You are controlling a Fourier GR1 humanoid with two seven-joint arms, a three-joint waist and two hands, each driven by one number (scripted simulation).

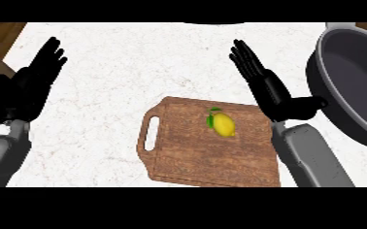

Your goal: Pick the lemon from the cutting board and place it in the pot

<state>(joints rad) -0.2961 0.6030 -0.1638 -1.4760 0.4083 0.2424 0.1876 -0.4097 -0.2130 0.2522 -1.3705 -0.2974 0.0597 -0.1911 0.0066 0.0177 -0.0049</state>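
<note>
Right robot hand (269, 85) is released, fingers straight, pointing away over the white worktop (143, 53). The lemon (224, 124) lies on the cutting board (201, 160) just left of its wrist, with the pot (344, 77) at its right. Left robot hand (36, 80) rests open at the left edge.

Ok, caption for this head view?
Lemon on the cutting board; open right hand between it and the pot, open left hand resting at left.

Looks like a kitchen: white marbled worktop (143, 63), a wooden cutting board (208, 150) with a lemon (224, 124) on it, and a big dark pot (344, 77) at the right edge.
</note>
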